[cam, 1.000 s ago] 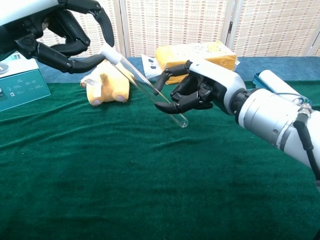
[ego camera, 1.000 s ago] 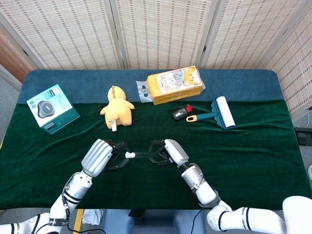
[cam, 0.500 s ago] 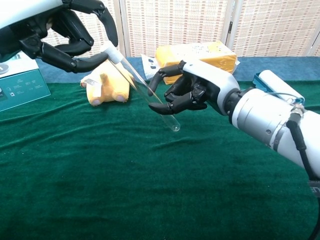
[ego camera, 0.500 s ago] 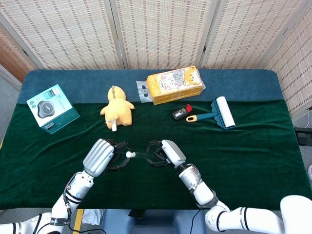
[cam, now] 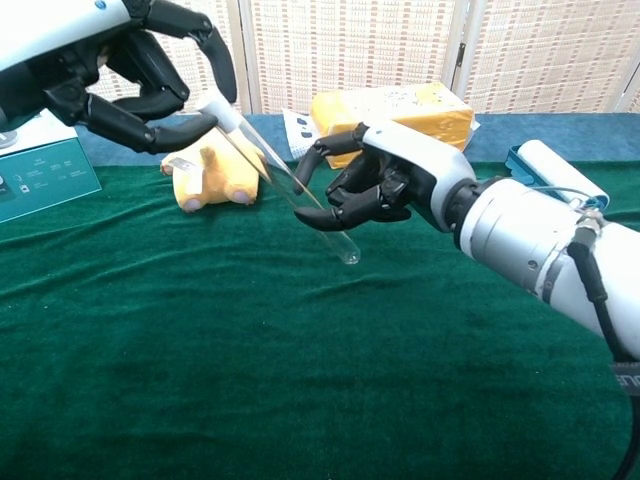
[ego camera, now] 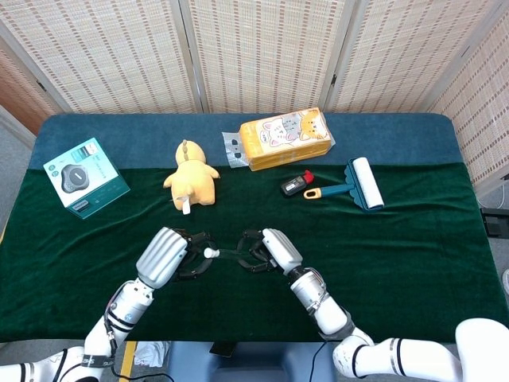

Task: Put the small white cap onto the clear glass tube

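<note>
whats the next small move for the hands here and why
Probably the left hand should open and let go of the small white cap on the clear glass tube while the right hand holds it steady. In the chest view the cap already sits at the tube's upper end between the left hand's fingertips, and the tube hangs tilted above the green cloth. Whether the cap is fully seated cannot be told.

Bright even indoor light, soft faint shadows, both views sharp, no glare or blur
</note>
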